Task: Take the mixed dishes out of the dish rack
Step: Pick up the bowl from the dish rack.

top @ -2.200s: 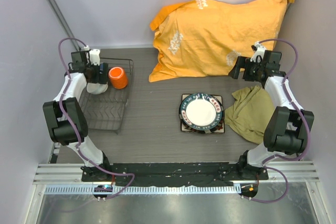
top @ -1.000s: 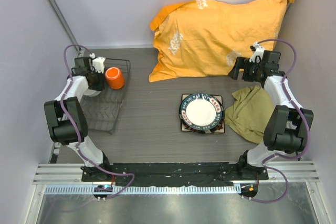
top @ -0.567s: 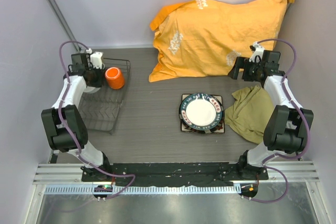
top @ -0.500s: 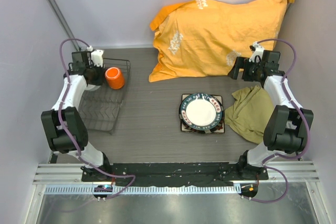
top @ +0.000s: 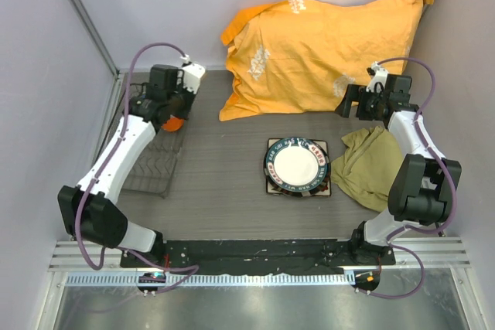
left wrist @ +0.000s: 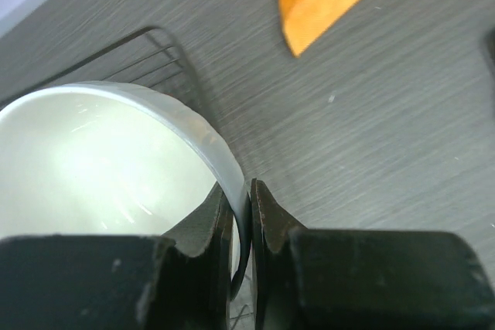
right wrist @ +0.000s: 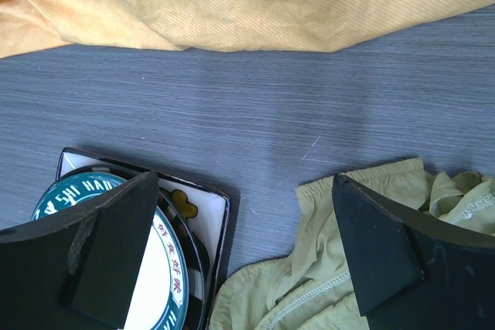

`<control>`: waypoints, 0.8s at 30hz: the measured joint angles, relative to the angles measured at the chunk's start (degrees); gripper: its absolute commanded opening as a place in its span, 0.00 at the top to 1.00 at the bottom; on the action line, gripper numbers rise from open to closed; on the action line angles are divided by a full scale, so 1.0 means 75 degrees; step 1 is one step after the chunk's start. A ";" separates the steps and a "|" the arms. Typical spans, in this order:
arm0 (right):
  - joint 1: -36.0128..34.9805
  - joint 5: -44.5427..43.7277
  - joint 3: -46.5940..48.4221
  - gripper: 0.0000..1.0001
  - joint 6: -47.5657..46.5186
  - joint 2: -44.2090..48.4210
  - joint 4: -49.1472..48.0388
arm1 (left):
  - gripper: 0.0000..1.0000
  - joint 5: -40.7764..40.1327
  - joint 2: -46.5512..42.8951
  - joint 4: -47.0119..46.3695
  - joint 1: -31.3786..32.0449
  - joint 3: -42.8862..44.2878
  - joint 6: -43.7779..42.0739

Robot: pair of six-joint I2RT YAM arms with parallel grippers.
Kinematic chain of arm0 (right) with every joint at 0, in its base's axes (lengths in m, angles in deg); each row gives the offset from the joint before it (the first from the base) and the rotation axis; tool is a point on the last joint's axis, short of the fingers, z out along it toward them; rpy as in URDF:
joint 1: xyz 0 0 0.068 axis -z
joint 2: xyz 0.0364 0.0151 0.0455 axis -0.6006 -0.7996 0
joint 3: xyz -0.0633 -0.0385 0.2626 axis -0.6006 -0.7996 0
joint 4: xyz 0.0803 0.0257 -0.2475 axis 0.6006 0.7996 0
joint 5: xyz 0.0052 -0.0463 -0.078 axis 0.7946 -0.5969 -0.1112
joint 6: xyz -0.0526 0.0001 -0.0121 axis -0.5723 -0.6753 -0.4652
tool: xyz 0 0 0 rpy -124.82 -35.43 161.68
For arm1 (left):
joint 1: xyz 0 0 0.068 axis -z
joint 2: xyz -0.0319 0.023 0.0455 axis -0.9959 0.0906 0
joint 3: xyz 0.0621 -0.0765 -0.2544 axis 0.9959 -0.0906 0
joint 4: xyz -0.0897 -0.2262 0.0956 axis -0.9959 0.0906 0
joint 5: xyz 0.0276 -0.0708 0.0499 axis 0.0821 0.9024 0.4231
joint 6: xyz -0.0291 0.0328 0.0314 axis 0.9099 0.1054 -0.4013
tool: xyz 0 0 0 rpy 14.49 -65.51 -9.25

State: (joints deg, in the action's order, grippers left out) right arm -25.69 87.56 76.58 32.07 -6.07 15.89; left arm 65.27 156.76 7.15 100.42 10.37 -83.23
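The left pincer (left wrist: 246, 191) pinches the white bowl (left wrist: 100, 152) by its rim over the dish rack (top: 147, 171), at 10 o'clock. The right pincer (right wrist: 246, 253) hangs spread at 2 o'clock. Mid-unload, I judge: next, carry the bowl toward 3 o'clock onto bare desk (top: 224, 175). The orange mug (top: 175, 121) remains.

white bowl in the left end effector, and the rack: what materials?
Bowl: looks glazed ceramic, possibly melamine; glossy white, bright glare inside.
Dish rack: thin dark bars, likely coated metal wire; dull, no glint visible.
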 measured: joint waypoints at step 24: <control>-0.0006 -0.0157 0.0009 0.01 -0.0096 -0.0143 0.0058 | 1.00 -0.1434 0.2404 -0.0420 0.2955 0.0003 -0.0187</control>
State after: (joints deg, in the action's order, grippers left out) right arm -25.73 86.38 76.65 31.35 -7.14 16.33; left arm 54.52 174.79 4.00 122.58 10.40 -84.63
